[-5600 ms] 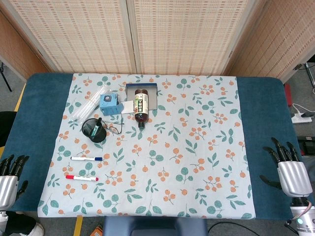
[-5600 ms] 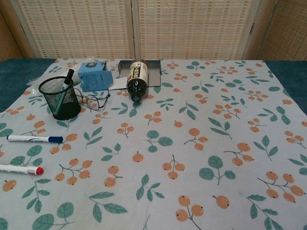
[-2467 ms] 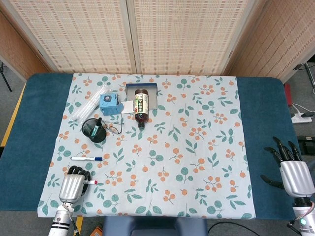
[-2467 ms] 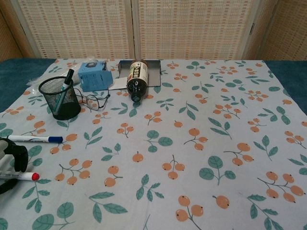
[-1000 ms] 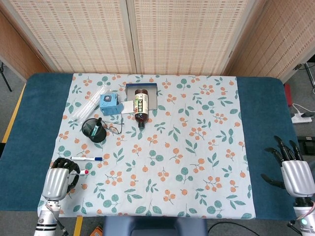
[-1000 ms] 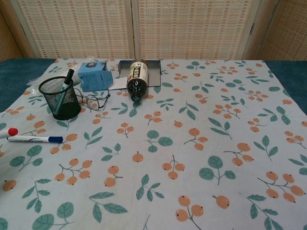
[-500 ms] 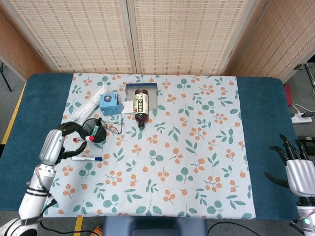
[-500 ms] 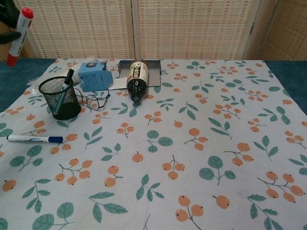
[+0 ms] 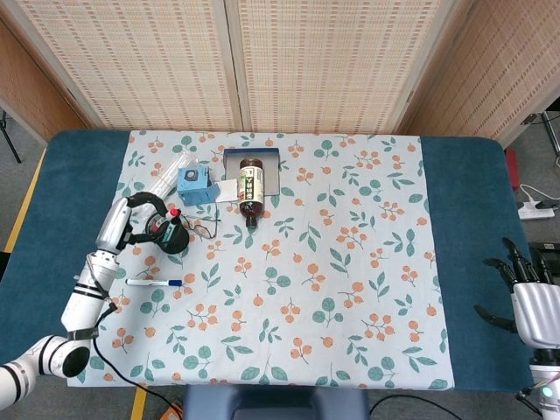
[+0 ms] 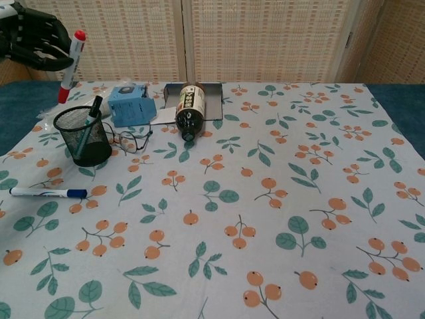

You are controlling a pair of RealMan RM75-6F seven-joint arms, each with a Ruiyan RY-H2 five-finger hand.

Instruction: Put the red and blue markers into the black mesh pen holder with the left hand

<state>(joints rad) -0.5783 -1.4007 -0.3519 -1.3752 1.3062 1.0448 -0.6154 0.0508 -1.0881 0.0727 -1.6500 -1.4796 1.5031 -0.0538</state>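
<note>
Above the black mesh pen holder [image 10: 84,136], the left robot hand [image 10: 30,38] is gripping the red marker [image 10: 71,65], tilted, cap down. The blue marker [image 10: 48,193] is lying on the desk [image 9: 52,201] nearby. The right robot hand [image 9: 534,306] is resting empty, fingers spread.

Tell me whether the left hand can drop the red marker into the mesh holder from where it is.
Probably yes: the left hand holds the red marker above the black mesh pen holder, whose open top holds only one pen.
</note>
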